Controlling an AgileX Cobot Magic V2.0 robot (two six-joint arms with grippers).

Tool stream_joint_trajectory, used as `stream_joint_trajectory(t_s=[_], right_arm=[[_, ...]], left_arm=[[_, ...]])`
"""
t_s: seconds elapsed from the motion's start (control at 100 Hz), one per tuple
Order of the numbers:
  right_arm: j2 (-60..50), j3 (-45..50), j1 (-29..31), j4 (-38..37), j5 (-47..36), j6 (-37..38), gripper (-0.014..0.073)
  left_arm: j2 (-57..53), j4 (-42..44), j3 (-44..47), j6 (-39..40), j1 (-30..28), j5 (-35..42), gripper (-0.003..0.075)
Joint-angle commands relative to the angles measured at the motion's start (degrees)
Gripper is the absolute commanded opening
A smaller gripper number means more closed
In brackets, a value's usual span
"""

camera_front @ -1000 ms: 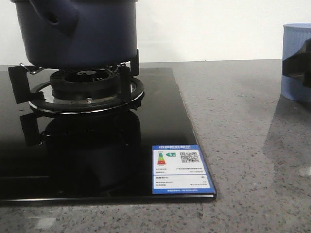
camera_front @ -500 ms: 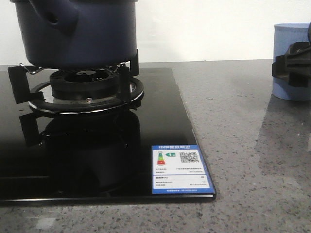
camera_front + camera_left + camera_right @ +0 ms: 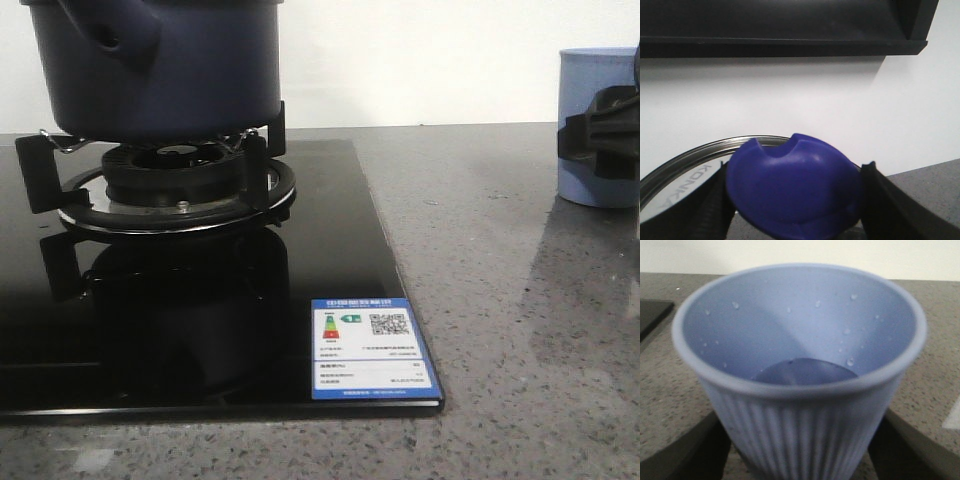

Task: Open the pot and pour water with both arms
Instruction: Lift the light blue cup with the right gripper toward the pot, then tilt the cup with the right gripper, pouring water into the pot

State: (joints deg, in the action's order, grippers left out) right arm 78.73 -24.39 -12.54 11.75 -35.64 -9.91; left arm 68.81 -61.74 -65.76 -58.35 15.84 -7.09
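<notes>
Your pot [image 3: 165,65] sits on the burner grate [image 3: 170,185] at far left. Your left gripper [image 3: 795,200] is clamped on a blue lid knob [image 3: 795,192] (steel-rimmed lid [image 3: 685,160] underneath). At right, your right gripper [image 3: 800,440] squeezes the pale ribbed cup [image 3: 800,370], droplets inside.

The pot [image 3: 155,65] sits on the burner [image 3: 170,185] to my left; the cup [image 3: 597,125] stands far right, between my right fingers [image 3: 600,135].
</notes>
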Motion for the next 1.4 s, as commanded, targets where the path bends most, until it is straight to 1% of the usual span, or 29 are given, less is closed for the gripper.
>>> stream_joint_trajectory(t_s=[0.0,0.08,0.19,0.36,0.42,0.5,0.67,0.88,1.15,1.24,1.39], right_arm=[[-3.57,-3.05,-0.08,-2.77,-2.85,-0.07,0.034],[-5.18,-6.0,-0.08,-3.81,2.2,-0.07,0.034],[-7.76,-11.48,-0.61,-7.5,10.86,-0.07,0.034],[-8.27,-23.6,-2.13,-9.87,25.72,-0.07,0.034],[-7.87,-27.44,-3.14,-11.1,30.15,-0.07,0.034],[-6.86,-32.57,-4.67,-13.01,34.04,-0.07,0.034],[-2.78,-41.89,-9.93,-21.26,43.79,-0.07,0.034],[3.36,-50.81,-16.26,-29.73,49.75,-0.07,0.034],[9.48,-60.41,-21.0,-41.79,57.13,-0.07,0.034],[10.9,-62.23,-22.53,-46.24,58.81,-0.07,0.034],[11.53,-62.95,-24.88,-52.92,58.68,-0.07,0.034]], left_arm=[[-1.98,-0.67,-2.19,0.0,0.24,4.55,0.0398],[-1.98,-0.55,-2.19,0.0,0.24,5.56,0.0398],[-1.98,-0.55,-2.19,0.0,0.24,6.08,0.0398],[-1.98,-0.55,-2.19,0.0,0.24,6.34,0.0398],[-1.98,-0.55,-2.19,0.0,-0.01,6.48,0.0398],[-1.98,-0.67,-2.19,0.0,-0.9,6.28,0.0398],[-1.98,-3.41,-2.19,0.0,-3.7,4.56,0.0398],[-1.98,-5.28,-2.19,0.0,-7.48,0.7,0.0398],[-1.98,-6.14,-2.19,0.0,-9.53,-1.29,0.0398],[-1.98,-6.14,-2.19,0.0,-9.53,-1.55,0.0398],[-1.98,-6.14,-2.19,0.0,-9.53,-1.55,0.0398]])
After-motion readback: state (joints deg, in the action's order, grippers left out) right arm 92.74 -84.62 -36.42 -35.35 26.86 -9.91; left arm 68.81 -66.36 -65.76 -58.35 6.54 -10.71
